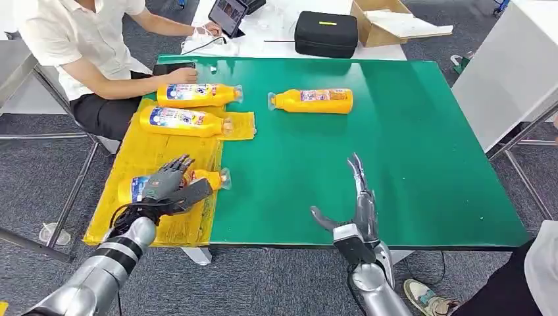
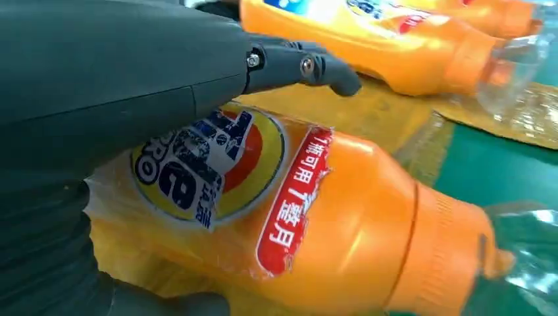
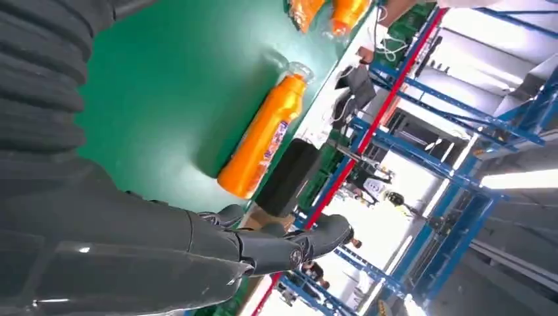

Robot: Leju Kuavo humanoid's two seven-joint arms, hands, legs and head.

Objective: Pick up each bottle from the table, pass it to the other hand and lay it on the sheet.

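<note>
L hand (image 1: 172,185) is down over the near bottle (image 1: 209,178) on the yellow sheet (image 1: 146,153), fingers spread across its body w/ the label under the palm. The wrist cam shows that bottle (image 2: 342,224) lying on its side on the sheet, orange w/ a clear cap, and a finger (image 2: 309,66) reaching over the top of it. Can't tell whether the fingers actually clamp it or just rest on it. The cap end pokes out past the sheet's edge, toward the green table (image 1: 395,145).

R hand (image 1: 358,207) hovers over the green near the front edge, palm on edge, fingers straight and stretched fwd, thumb out to the side. Nothing in it, wide open.

Two more bottles lie on the sheet at the far end, side by side, caps pointing twd the table's middle: the back one (image 1: 197,95) and the one just in front of it (image 1: 187,121). A fourth bottle (image 1: 314,100) lies alone on the bare green, far centre, cap pointing at the sheet, well apart from both hands. R wrist cam picks it up too (image 3: 263,138), lying flat.

A person in a white shirt (image 1: 72,39) sits at the far left corner, one hand (image 1: 183,74) right by the back bottle. Behind the table: a black case (image 1: 326,33), a cardboard box (image 1: 381,20), a tablet (image 1: 227,14). Another person's shoe (image 1: 424,297) at the near right.
</note>
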